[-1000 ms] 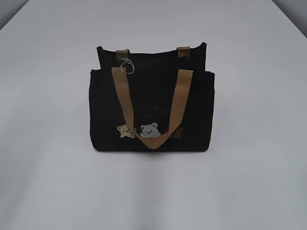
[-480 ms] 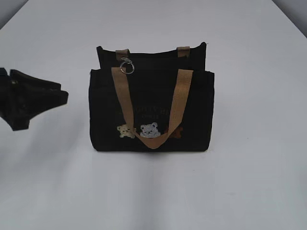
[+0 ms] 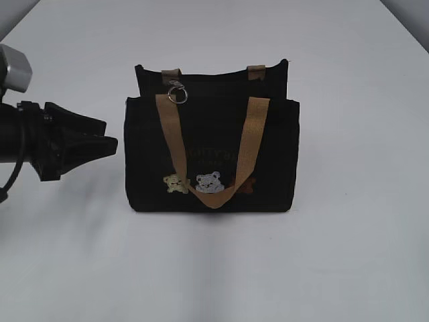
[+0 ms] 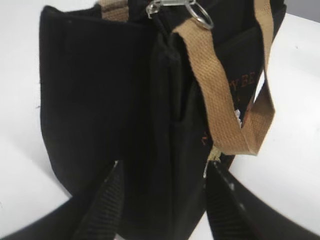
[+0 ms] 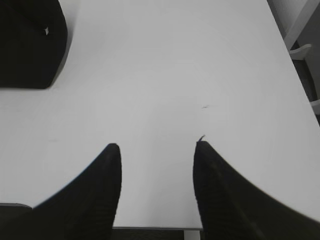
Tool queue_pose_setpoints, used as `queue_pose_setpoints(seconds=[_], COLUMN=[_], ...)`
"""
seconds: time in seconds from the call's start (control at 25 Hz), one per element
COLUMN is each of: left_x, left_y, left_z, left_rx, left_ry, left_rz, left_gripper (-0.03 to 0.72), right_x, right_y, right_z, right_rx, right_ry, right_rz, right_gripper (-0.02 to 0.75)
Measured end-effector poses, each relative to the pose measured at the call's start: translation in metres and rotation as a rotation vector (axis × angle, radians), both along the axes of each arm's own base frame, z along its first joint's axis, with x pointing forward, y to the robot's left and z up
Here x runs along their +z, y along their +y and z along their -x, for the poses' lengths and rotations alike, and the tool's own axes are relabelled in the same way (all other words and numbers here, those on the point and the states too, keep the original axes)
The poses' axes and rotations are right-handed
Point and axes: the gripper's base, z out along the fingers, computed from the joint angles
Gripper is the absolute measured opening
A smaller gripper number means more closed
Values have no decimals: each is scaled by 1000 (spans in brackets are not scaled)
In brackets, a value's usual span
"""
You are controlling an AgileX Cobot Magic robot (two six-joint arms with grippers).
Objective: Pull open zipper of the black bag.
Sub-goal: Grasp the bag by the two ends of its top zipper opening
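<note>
Left end effector [image 3: 110, 143] advanced beside bag [image 3: 211, 157] — jaws spread, empty; right end effector [image 5: 156, 150] spread over bench [image 5: 175, 75]. Zipper [image 3: 214, 88] shut — ring [image 3: 177, 94] untouched, pull pending.

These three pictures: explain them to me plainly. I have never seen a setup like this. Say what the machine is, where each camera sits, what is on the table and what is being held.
The machine is a robot with two arms, each ending in a two-fingered gripper. One picture is taken from in front of the table, looking down at a slant. The other two come from cameras on the arms' wrists, so the dark fingers show at the bottom.

On the white table stands a black bag with tan handles and small bear patches. A silver ring at its top edge is the zipper pull.

The left gripper is beside the bag's left end, its fingers spread just short of that end. The right gripper is open over bare table, with a corner of the bag in view. Neither holds anything.
</note>
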Motion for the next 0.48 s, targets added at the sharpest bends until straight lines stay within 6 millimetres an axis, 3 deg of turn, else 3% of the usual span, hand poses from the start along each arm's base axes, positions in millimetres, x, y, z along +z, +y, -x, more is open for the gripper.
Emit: queue_pose_setpoints(seconds=[0.2,0.48], left_x=[-4,-19], left_y=[-6,-34], left_z=[-13,-17], left_rx=[-28,-139], left_ry=[5,-15], left_rz=[20,-38], left_gripper=[403,404], right_x=[0,2], right_y=[3,6], right_z=[0,-7], right_rx=[21,38], right_ry=[0,35], right_rz=[-33,-58], right_gripper=[372,372])
